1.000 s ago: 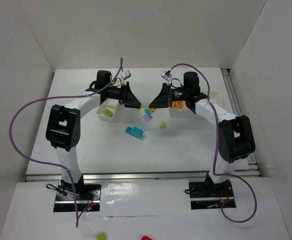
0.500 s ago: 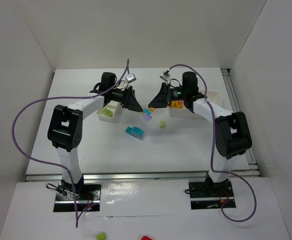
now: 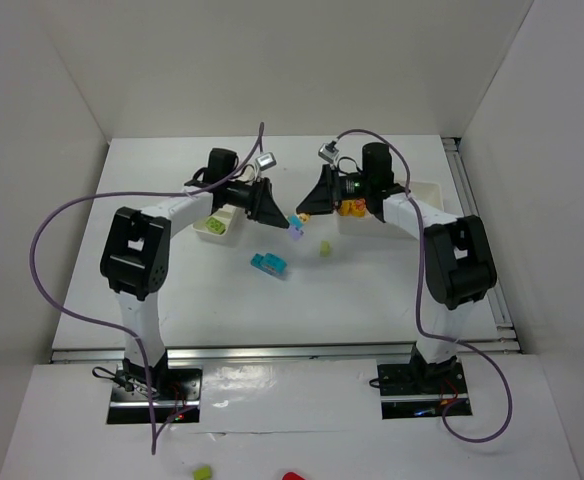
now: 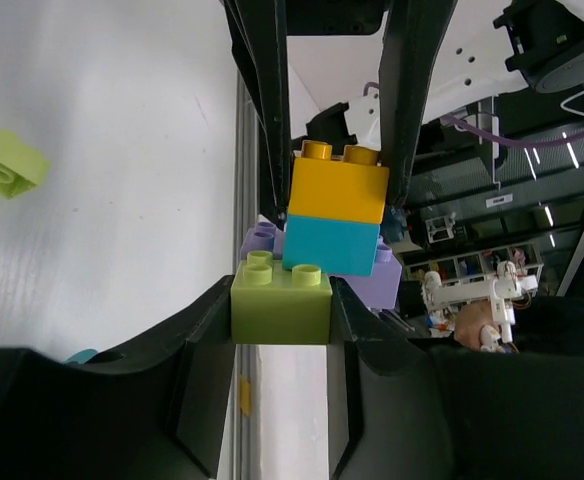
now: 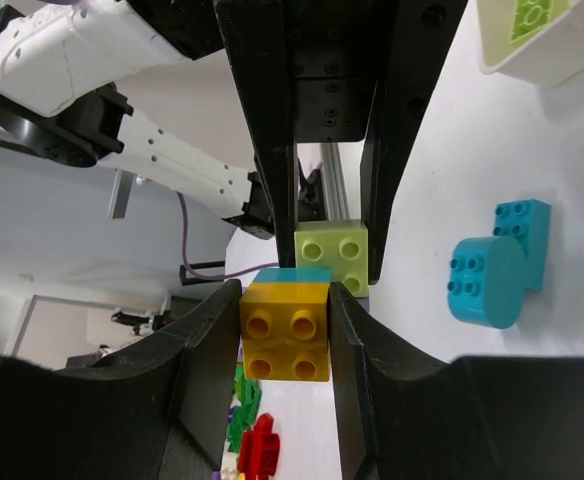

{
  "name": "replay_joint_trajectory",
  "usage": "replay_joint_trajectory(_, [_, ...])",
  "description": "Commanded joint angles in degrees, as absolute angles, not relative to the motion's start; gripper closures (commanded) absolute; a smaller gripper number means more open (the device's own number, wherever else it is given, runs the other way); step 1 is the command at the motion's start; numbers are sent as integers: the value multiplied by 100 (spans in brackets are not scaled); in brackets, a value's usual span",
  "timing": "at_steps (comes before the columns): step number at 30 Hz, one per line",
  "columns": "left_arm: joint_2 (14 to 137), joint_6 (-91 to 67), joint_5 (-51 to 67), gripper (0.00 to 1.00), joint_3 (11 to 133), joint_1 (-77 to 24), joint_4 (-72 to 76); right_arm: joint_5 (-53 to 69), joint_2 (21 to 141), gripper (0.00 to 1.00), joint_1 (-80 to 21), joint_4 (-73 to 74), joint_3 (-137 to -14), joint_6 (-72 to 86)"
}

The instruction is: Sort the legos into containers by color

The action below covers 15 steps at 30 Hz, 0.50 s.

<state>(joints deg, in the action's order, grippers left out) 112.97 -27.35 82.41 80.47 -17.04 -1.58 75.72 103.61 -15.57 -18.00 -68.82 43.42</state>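
Pinching a pale green brick [image 4: 280,302] on both sides, the left gripper [image 4: 282,295] faces the right gripper [image 5: 284,318], which is clamped on the yellow brick [image 5: 284,345] at the other end of the same stack. A cyan brick [image 4: 330,247] and a purple brick [image 4: 389,283] sit between them. The stack is at mid-table, between the left tray [image 3: 228,215] and the right tray [image 3: 430,190]. A loose green brick [image 3: 325,248] and cyan pieces [image 3: 269,264] lie nearby on the table [image 3: 372,290].

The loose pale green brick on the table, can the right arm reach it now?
Probably not yet. The right jaws are shut on the yellow brick of a stack, with the left jaws on its green brick. The loose brick lies close by, unobstructed.
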Motion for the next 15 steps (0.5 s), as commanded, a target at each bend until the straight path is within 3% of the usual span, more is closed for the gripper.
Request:
replay_joint_trajectory(1, [11539,-2760,8561,59,8306,-1679,236,7313,10722,70,-1512,-1469,-7286,3833])
replay_joint_trajectory(8, [12103,-2875,8385,78,8639,-1389,72,6717,11407,70,-1407,-589,-7866,3067])
replay_joint_trajectory(15, [12120,-2708,7876,86,8709,-1134,-350,6381,11602,70,-1354,-194,-8226,2892])
